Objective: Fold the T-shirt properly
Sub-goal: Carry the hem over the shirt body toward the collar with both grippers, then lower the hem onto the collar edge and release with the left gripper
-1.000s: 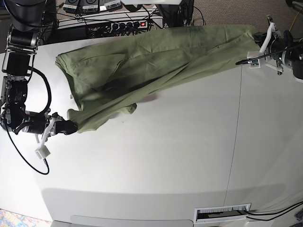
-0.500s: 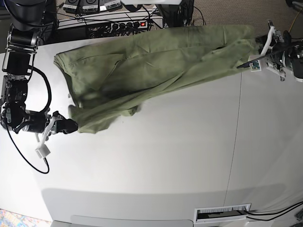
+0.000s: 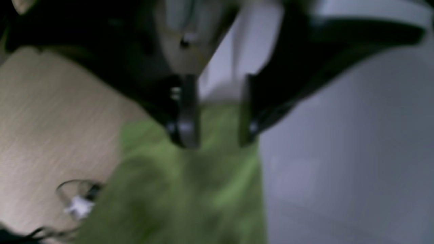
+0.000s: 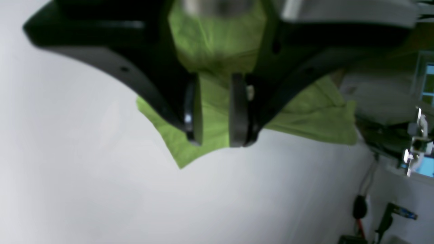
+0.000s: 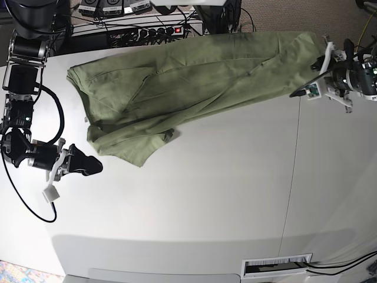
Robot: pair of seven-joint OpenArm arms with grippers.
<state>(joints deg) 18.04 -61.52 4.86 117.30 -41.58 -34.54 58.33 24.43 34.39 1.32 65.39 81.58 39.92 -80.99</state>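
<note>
A white table [image 5: 235, 194] fills most of the base view, with a power strip [image 5: 156, 30] and cables along the top edge. The T-shirt [image 5: 188, 79] lies spread in a long, slanted band across the upper part of the frame, from the upper left to the upper right, creased and partly doubled over on itself.

It looks light, soft and limp; I judge it will sag and bunch wherever it is lifted, so corners, hems or shoulder seams, taken in pairs, seem the best holds to keep an edge straight.

The right gripper [image 5: 94, 167] sits at the left of the base view, just clear of the shirt's lower left corner. In its wrist view the right gripper's jaws stand partly apart, green cloth visible beyond them but nothing pinched between them. The left gripper [image 5: 306, 89] is at the upper right, at the shirt's far end. Its wrist view is blurred, yet shows a clear gap between the jaws with cloth below the tips; it appears to hold nothing.
</note>
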